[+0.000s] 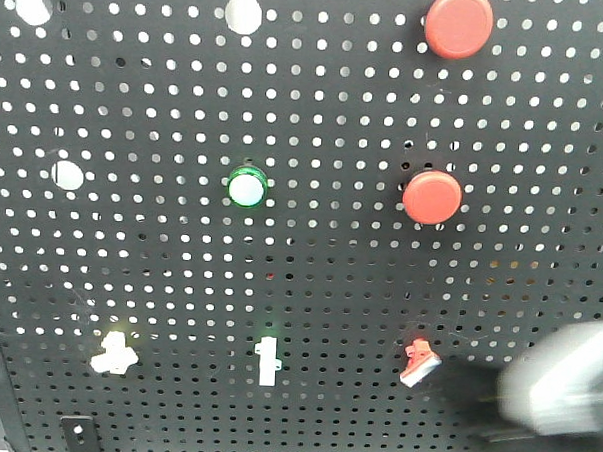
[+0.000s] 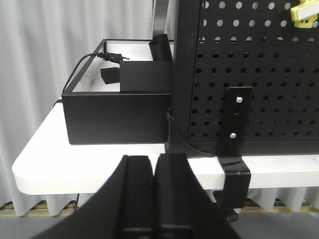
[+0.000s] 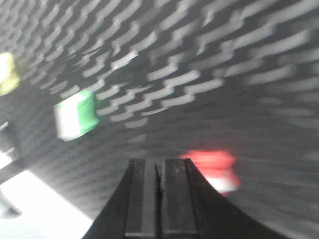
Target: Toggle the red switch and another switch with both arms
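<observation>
Nearest the front camera we log a blurred grey-and-black right gripper (image 1: 559, 392) at the lower right, just beside the small red toggle switch with a white lever tip (image 1: 419, 362). From there we list the black perforated metal panel (image 1: 309, 286) left to right.

- Lower row, left: small pale yellow-cream toggle switch with a stubby lever (image 1: 113, 352). No gripper is near it in the front view.
- Lower row, middle: slim white upright switch (image 1: 268, 362), not part of the task.
- Lower row, right: the red toggle, with the right gripper close to it. We cannot tell whether they touch.
- Middle and top: a round green-rimmed white button (image 1: 247, 188) and two large round red push buttons (image 1: 432, 197), plus open round holes at the left.

Left wrist view: the black left gripper (image 2: 154, 172) has its jaws closed together on nothing. It sits low, at the level of the white tabletop (image 2: 75, 164) and a black open box (image 2: 117, 109). The cream switch (image 2: 303, 14) shows only at the top right corner, well above.

Right wrist view: heavily blurred. The jaws of the right gripper (image 3: 159, 174) are pressed together and empty, with the red toggle (image 3: 214, 169) just beside the tip on the right.

Progress, as we judge it: neither toggle can be confirmed as flipped. The right arm is moving away from the red one. The left arm is at rest away from the cream switch.
</observation>
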Controlling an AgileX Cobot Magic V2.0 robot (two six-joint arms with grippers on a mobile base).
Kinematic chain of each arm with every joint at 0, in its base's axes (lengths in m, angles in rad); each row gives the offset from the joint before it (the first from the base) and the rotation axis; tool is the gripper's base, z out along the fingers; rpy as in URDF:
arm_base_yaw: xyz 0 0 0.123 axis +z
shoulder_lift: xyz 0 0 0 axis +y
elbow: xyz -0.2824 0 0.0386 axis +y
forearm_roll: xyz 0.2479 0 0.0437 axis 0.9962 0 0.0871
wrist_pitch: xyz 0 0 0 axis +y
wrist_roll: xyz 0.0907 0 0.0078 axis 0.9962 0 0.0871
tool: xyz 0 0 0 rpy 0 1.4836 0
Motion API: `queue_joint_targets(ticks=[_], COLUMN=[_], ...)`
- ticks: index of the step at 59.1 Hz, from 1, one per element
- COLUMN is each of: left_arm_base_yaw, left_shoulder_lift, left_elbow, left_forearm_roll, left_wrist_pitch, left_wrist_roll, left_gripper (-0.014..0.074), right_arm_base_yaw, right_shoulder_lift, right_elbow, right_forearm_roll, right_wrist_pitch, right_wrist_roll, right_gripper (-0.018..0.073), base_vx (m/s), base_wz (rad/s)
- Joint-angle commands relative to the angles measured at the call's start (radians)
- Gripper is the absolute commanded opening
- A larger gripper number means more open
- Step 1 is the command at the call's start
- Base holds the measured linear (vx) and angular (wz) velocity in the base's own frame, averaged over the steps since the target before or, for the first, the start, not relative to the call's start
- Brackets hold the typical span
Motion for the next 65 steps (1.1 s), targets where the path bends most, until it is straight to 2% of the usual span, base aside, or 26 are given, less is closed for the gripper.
queue_joint_targets(ticks=[1,7,10,17,22,26,37,39,65], left_arm_base_yaw=[0.001,0.001,0.001,0.001,0.001,0.001,0.001,0.001,0.001], left_shoulder_lift=[-0.006,-0.006,-0.006,-0.006,-0.006,-0.006,-0.006,-0.009,-0.005], left_elbow=[0.019,0.019,0.019,0.019,0.019,0.019,0.019,0.019,0.019], left_forearm_roll=[-0.01,-0.01,-0.01,-0.01,-0.01,-0.01,-0.01,-0.011,-0.011], left_wrist_pitch=[-0.086,-0.086,-0.086,-0.086,-0.086,-0.086,-0.086,-0.08,-0.054], left_wrist_roll=[-0.009,-0.009,-0.009,-0.009,-0.009,-0.009,-0.009,-0.009,-0.009], left_gripper=[0.0002,0.0002,0.0002,0.0002,0.0002,0.0002,0.0002,0.0002,0.0002], right_arm_base_yaw=[-0.087,-0.212,-0.273,-0.381,-0.424,-0.442,-0.442,-0.438,-0.438], right_shoulder_lift=[-0.111,-0.224,-0.286,-0.419,-0.528,-0.631,-0.874,-0.917,-0.923], right_elbow=[-0.031,-0.031,-0.015,0.098,0.228,0.347,0.574,0.643,0.643], right_forearm_roll=[0.018,0.038,0.045,0.058,0.07,0.069,0.069,0.06,0.068], right_wrist_pitch=[0.068,0.245,0.287,0.217,0.118,0.074,0.068,0.1,0.088], right_wrist_roll=[-0.017,-0.025,-0.043,-0.056,-0.053,-0.048,-0.037,0.014,-0.001], right_gripper=[-0.0006,-0.0006,-0.0006,-0.0006,-0.0006,-0.0006,-0.0006,-0.0006,-0.0006], base_vx=[0.0,0.0,0.0,0.0,0.0,0.0,0.0,0.0,0.0], base_wz=[0.0,0.0,0.0,0.0,0.0,0.0,0.0,0.01,0.0])
